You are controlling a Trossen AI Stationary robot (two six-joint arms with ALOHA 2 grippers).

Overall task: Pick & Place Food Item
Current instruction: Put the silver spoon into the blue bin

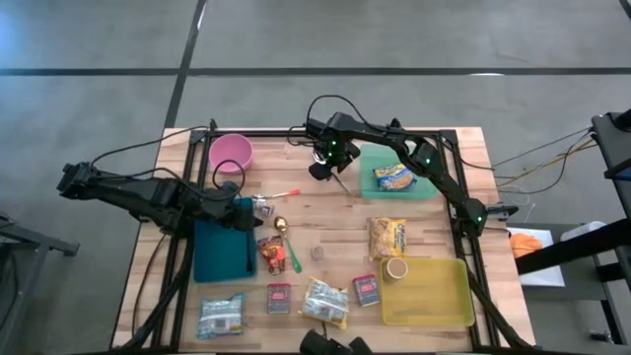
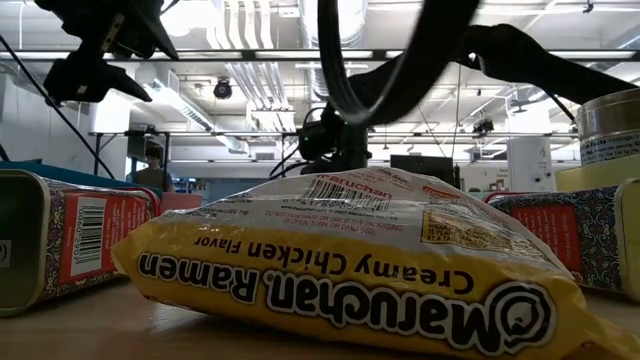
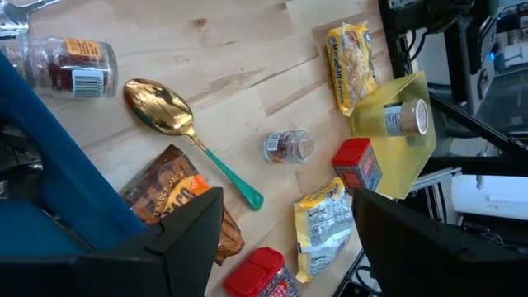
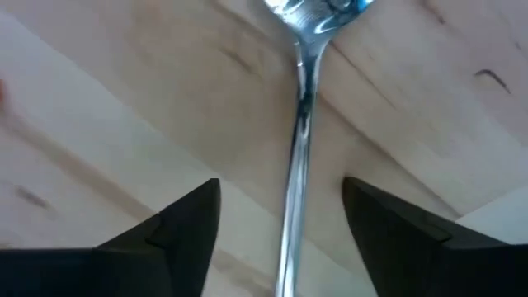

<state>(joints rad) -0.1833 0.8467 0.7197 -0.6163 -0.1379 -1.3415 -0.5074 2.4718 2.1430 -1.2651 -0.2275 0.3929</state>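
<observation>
My right gripper (image 1: 331,170) hangs open at the table's far middle, pointing down over a silver utensil (image 1: 341,183) that lies flat on the wood. In the right wrist view its handle (image 4: 297,165) runs between my two fingers, which stand on either side without touching it. Right of it, a yellow food packet (image 1: 394,178) lies on a green tray (image 1: 424,189). My left gripper (image 1: 240,204) waits open above the far end of a blue tray (image 1: 215,256); between its fingers (image 3: 194,239) the table shows.
A pink bowl (image 1: 231,153) stands far left. A gold spoon (image 3: 161,107), a chocolate packet (image 1: 271,253), a small jar (image 3: 289,147), ramen packets (image 1: 386,238) (image 2: 350,260) and red tins (image 1: 279,298) lie mid-table. A can (image 1: 396,268) stands in the yellow tray (image 1: 439,301).
</observation>
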